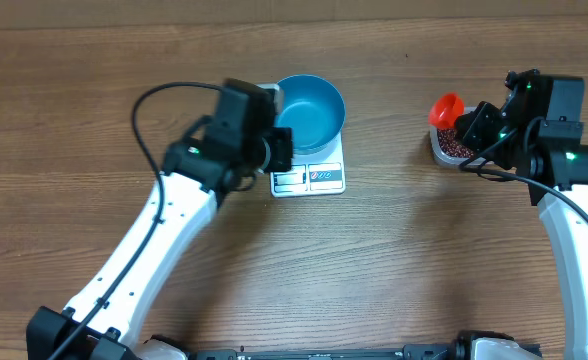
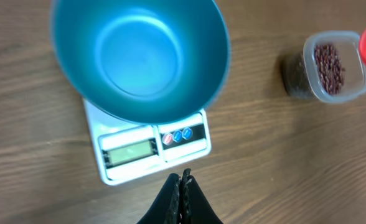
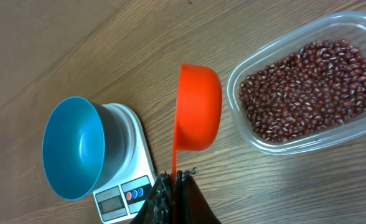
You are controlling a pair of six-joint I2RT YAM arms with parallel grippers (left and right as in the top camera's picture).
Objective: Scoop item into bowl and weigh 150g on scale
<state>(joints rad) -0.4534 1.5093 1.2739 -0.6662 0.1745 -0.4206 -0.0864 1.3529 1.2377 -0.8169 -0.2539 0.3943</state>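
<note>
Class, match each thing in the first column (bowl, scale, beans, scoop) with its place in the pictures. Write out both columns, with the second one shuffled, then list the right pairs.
Column one:
1. bowl
2. scale
3. beans
4. scoop

Column two:
a. lying in the clear tub
b. gripped by the right fingers
c. standing empty on top of the scale
d. flat on the table, under the bowl

Pairs: 1-c, 2-d, 3-a, 4-b
</note>
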